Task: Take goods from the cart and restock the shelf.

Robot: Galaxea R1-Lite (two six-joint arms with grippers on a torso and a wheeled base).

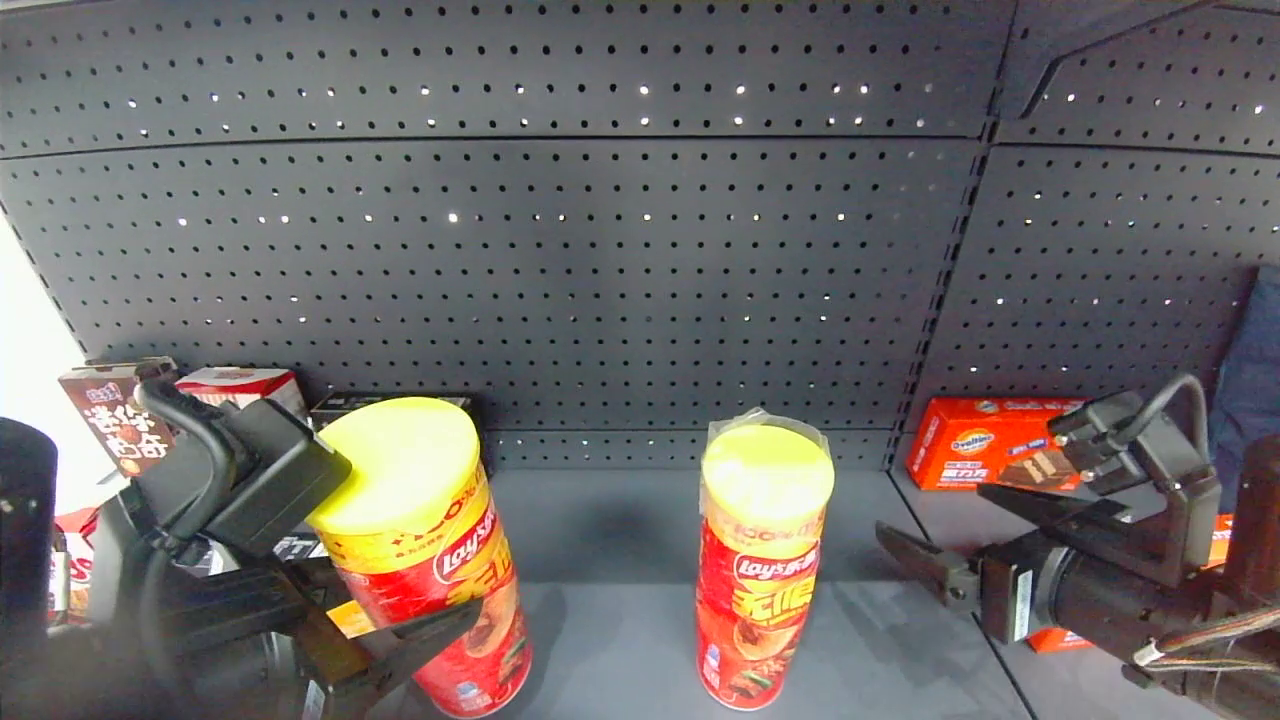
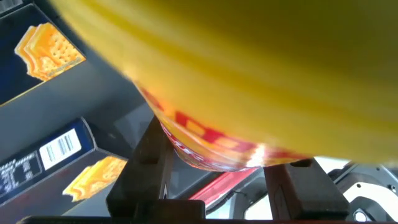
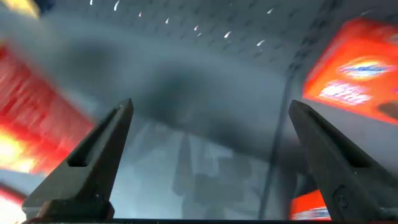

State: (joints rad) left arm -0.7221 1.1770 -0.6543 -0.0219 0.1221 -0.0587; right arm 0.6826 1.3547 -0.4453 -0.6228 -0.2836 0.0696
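Two red chip cans with yellow lids are on the grey shelf [image 1: 620, 560]. My left gripper [image 1: 400, 625] is shut on the left can [image 1: 425, 560], which leans a little; whether its base rests on the shelf I cannot tell. In the left wrist view that can [image 2: 249, 74] sits between the two fingers [image 2: 146, 168]. The second can [image 1: 765, 565] stands upright and free at the middle of the shelf. My right gripper [image 1: 935, 515] hangs open to its right, a short gap away, holding nothing. In the right wrist view my right gripper [image 3: 211, 162] has that can [image 3: 25, 124] beside it.
An orange box [image 1: 985, 440] lies at the back right, also seen as the orange box [image 3: 360, 81]. A brown box [image 1: 120, 415], a white-and-red box [image 1: 240, 385] and dark cracker boxes [image 2: 50, 155] crowd the left end. The pegboard back wall [image 1: 600, 260] closes the shelf.
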